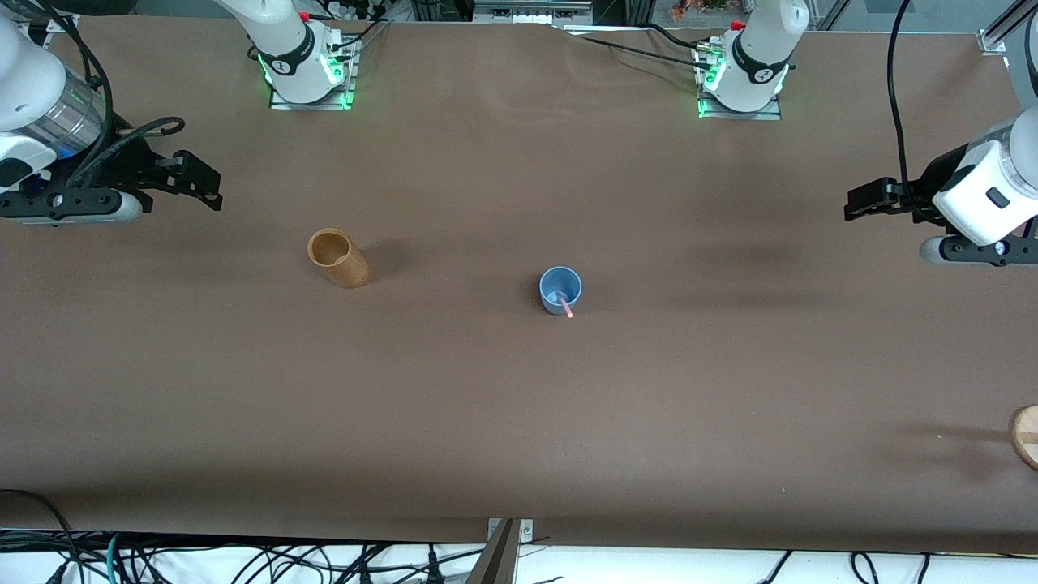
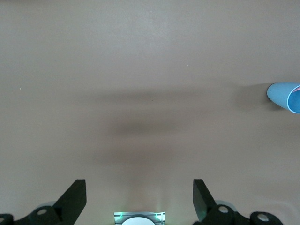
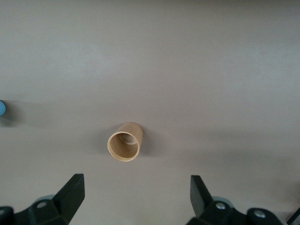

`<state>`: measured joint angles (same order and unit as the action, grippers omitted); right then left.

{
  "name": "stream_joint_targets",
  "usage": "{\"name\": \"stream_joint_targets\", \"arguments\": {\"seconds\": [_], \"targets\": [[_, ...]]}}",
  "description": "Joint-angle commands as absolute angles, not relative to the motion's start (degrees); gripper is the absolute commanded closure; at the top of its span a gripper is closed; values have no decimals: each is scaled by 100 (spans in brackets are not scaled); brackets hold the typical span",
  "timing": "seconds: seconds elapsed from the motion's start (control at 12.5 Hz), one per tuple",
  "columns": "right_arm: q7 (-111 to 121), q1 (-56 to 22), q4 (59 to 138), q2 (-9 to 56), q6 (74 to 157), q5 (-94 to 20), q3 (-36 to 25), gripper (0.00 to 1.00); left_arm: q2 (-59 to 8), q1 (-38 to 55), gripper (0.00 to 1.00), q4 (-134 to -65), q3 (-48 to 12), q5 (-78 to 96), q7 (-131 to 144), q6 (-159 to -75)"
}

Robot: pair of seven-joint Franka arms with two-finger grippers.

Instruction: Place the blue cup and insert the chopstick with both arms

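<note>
The blue cup [image 1: 560,289] stands upright near the middle of the table. The pinkish-orange chopstick [image 1: 565,305] stands in it, its tip leaning over the rim toward the front camera. The cup also shows at the edge of the left wrist view [image 2: 285,96] and as a sliver in the right wrist view [image 3: 2,108]. My left gripper [image 1: 861,199] is open and empty, raised over the left arm's end of the table. My right gripper [image 1: 195,180] is open and empty, raised over the right arm's end. Both are far from the cup.
A tan wooden cylinder holder [image 1: 338,258] stands toward the right arm's end of the table, also in the right wrist view [image 3: 124,142]. A round wooden object [image 1: 1027,436] shows partly at the left arm's end, near the front edge.
</note>
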<state>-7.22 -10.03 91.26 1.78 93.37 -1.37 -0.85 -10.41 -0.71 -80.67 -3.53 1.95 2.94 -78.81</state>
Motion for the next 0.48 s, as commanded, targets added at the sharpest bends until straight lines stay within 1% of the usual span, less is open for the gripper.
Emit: {"name": "stream_joint_targets", "arguments": {"seconds": [0.0,0.4], "targets": [[-721,-984,9070,149,9325,-70,-53,0,-1020,-79,0,-8086,-378,114,176,-7937],[-686,-984,9070,149,9325,-79,-53,0,-1020,-70,0,-8086,-378,114,176,-7936]]}}
